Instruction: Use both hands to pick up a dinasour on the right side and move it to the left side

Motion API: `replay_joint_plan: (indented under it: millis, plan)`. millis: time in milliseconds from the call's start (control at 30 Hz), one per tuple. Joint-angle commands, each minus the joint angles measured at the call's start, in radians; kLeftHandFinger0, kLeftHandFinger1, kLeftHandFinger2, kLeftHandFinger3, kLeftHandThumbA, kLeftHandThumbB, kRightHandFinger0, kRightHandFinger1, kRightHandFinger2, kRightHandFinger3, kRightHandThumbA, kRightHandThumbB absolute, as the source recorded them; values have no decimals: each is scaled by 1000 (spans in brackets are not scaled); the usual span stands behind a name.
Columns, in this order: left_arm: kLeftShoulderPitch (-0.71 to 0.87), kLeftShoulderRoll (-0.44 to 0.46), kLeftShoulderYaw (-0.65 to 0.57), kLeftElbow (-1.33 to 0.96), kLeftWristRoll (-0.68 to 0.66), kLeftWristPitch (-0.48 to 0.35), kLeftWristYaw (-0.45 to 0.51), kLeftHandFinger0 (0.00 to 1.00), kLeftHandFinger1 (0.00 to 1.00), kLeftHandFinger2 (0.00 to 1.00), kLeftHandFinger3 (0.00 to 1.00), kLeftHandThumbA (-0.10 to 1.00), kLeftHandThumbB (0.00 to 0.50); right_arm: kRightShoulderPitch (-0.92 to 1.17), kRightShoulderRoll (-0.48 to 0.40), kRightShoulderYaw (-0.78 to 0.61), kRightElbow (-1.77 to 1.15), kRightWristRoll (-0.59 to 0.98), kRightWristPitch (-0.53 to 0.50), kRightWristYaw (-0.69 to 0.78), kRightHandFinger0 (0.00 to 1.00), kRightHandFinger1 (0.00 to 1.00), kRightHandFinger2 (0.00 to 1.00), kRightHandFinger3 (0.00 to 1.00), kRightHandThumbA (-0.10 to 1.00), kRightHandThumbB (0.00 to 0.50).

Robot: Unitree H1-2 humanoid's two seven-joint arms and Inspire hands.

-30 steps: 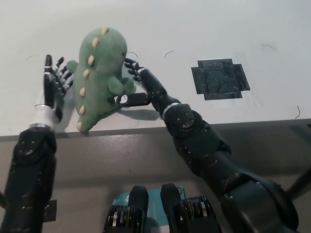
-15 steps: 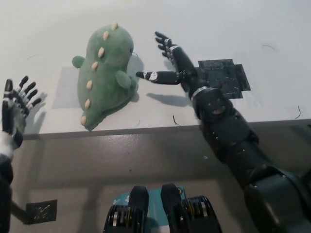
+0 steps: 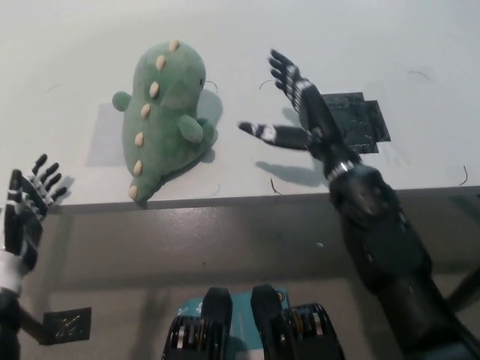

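Note:
A green plush dinosaur (image 3: 163, 116) with cream spikes lies on the white table (image 3: 352, 37), on the left part near the front edge, free of both hands. My black right hand (image 3: 300, 116) is open above the table to the dinosaur's right, a clear gap between them. My left hand (image 3: 25, 210) is open at the lower left, at the table's front edge and apart from the toy.
A black tape square (image 3: 354, 120) marks the table's right part, partly under my right hand. A pale grey patch (image 3: 105, 135) lies under the dinosaur's left side. The table's front edge (image 3: 225, 199) runs across the middle of the view.
Both hands have let go of the dinosaur and drawn away: the right hand to the right, the left hand to the left and back toward the table edge. The dinosaur now lies on the table.

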Motion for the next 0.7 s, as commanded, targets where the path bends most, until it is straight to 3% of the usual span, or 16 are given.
replay_joint_plan:
  millis: [0, 133, 200, 367, 400, 600, 667]
  plan:
    - [-5, -31, -7, -87, 24, -61, 38, 1000, 1000, 1000, 1000, 1000, 360, 67, -69, -35, -208, 103, 109, 83, 1000, 1000, 1000, 1000, 1000, 4]
    - [35, -53, 6, -152, 28, -47, 49, 1000, 1000, 1000, 1000, 1000, 393, 139, -94, -38, -286, 120, 128, 97, 1000, 1000, 1000, 1000, 1000, 0]
    - [40, -46, 7, -165, 42, -43, 50, 1000, 1000, 1000, 1000, 1000, 383, 170, -101, -46, -319, 130, 149, 90, 1000, 1000, 1000, 1000, 1000, 19]
    - [57, -59, -6, -185, 76, -53, 60, 1000, 1000, 1000, 1000, 1000, 363, 236, -150, -63, -385, 168, 165, 116, 1000, 1000, 1000, 1000, 998, 7]
    - [73, -75, -19, -192, 98, -74, 64, 1000, 1000, 1000, 1000, 1000, 370, 287, -189, -85, -423, 192, 169, 128, 1000, 1000, 1000, 1000, 995, 30]
    - [106, -97, -32, -210, 113, -89, 74, 1000, 1000, 1000, 1000, 1000, 409, 336, -236, -120, -444, 242, 150, 161, 1000, 1000, 1000, 1000, 1000, 24]
    - [115, -106, -37, -203, 106, -100, 68, 1000, 1000, 1000, 1000, 1000, 435, 366, -258, -135, -472, 281, 161, 183, 1000, 1000, 1000, 1000, 1000, 88]
